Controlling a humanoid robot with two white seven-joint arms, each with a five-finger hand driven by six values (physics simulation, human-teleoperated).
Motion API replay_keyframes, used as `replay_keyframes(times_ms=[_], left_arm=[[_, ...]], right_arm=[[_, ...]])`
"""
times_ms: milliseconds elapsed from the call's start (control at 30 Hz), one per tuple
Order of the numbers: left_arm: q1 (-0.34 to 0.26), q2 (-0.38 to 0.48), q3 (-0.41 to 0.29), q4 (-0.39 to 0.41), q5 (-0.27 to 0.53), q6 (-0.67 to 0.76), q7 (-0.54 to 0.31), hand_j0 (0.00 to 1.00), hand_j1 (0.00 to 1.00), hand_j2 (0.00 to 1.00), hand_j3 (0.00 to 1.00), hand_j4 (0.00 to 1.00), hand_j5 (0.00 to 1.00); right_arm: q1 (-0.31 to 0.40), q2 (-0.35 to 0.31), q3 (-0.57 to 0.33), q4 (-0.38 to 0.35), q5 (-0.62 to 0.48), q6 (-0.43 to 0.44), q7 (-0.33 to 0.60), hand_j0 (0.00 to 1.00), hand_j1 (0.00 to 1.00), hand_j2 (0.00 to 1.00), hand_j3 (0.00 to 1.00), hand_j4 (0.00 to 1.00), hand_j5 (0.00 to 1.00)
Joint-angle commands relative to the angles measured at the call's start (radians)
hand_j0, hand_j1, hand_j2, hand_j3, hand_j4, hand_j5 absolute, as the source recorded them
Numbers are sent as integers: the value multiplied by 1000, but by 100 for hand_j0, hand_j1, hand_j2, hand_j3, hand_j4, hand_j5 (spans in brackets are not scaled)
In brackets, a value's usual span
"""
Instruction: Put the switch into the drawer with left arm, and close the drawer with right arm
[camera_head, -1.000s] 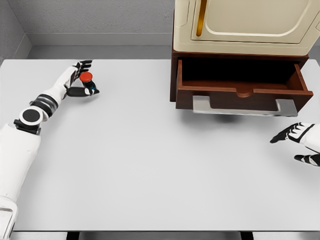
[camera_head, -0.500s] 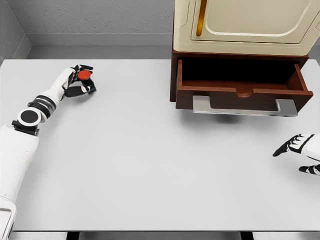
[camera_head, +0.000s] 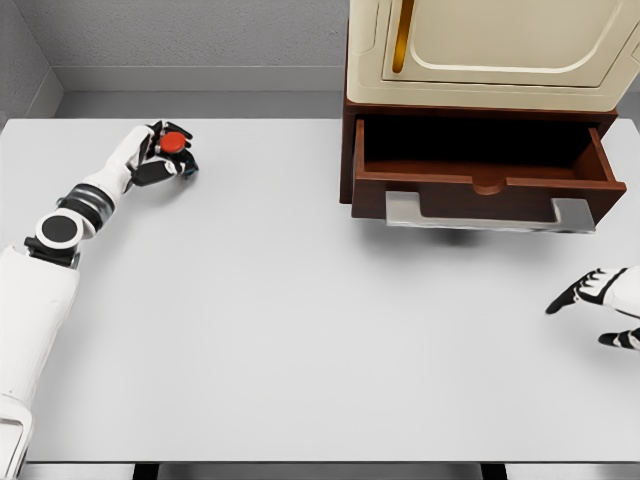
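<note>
White table (camera_head: 300, 330) fills most of the view, near part bare. Right hand (camera_head: 598, 290) shows at the right edge, over the table, in front of the drawer and well apart from it; fingers loosely spread, holding nothing, part of the hand cut off by the frame. Left arm comes in from the lower left and reaches across the far-left part of the table. Left hand (camera_head: 155, 158) has its fingers curled around the switch (camera_head: 174, 144), a small dark body with a red round button on top; switch sits in the grasp, well apart from the drawer, cannot tell if it touches the table. Farther back on the right, brown drawer (camera_head: 480, 170) is pulled out, silver handle (camera_head: 488, 212) along its front; inside looks dark, no contents visible. Cream cabinet (camera_head: 490, 50) stands on top of the drawer unit, door closed with a gold handle (camera_head: 402, 35).
</note>
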Motion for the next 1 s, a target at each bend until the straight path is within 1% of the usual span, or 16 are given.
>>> replay_keyframes(times_ms=[0,67,167,233,300,333,400,433,467,533,633,700,767,867,900,967], left_arm=[[0,3,1,-39,4,-1,0,33,33,33,33,33,33],[3,4,-2,-83,4,-1,0,33,33,33,33,33,33],[6,4,-2,-143,-5,1,0,32,32,32,32,32,32],[8,4,-3,-183,-7,1,0,31,31,31,31,31,31],[11,0,1,-214,-60,-1,0,30,30,30,30,30,30],[15,-2,0,-244,-68,-1,0,30,30,30,30,30,30],[25,-2,1,-310,-123,1,0,28,28,28,28,28,28],[35,-2,1,-332,-129,1,0,28,28,28,28,28,28],[49,0,0,-379,-139,1,0,28,28,28,28,28,28],[71,-3,1,-447,-183,1,0,28,28,28,28,28,28],[86,-2,1,-517,-217,1,0,28,28,28,28,28,28],[95,0,1,-551,-237,-1,0,28,28,28,28,28,28],[101,-5,1,-586,-321,1,2,28,28,28,28,28,28],[101,-16,-2,-599,-355,1,2,28,28,28,28,28,28],[101,-36,-2,-599,-378,1,2,28,28,28,28,28,28],[101,-57,-6,-622,-432,1,2,28,28,28,28,28,28]], right_arm=[[0,-35,2,0,-36,1,-1,76,76,76,76,76,76],[2,-66,13,2,-60,1,-1,77,77,77,77,77,77],[2,-70,22,3,-62,1,-2,78,78,78,78,78,78],[2,-92,56,5,-86,1,-1,78,78,78,78,78,78],[2,-119,73,5,-91,1,-1,81,81,81,81,81,81],[2,-124,84,5,-93,1,1,82,82,82,82,82,82],[0,-129,96,7,-94,1,-1,84,84,84,84,84,84],[2,-147,102,7,-108,1,-1,84,84,84,84,84,84],[2,-176,124,7,-134,1,-1,84,84,84,84,84,84],[2,-196,127,7,-149,1,-1,84,84,84,84,84,84],[0,-244,162,7,-188,1,-1,84,84,84,84,84,84],[0,-244,162,16,-189,1,-1,85,85,85,85,85,85],[0,-245,162,25,-189,1,-1,84,84,84,84,84,84],[-3,-247,160,23,-205,1,-2,84,84,84,84,84,84],[-5,-248,159,22,-214,1,-2,84,84,84,84,84,84],[-11,-285,157,16,-247,1,-4,84,84,84,84,84,84]])
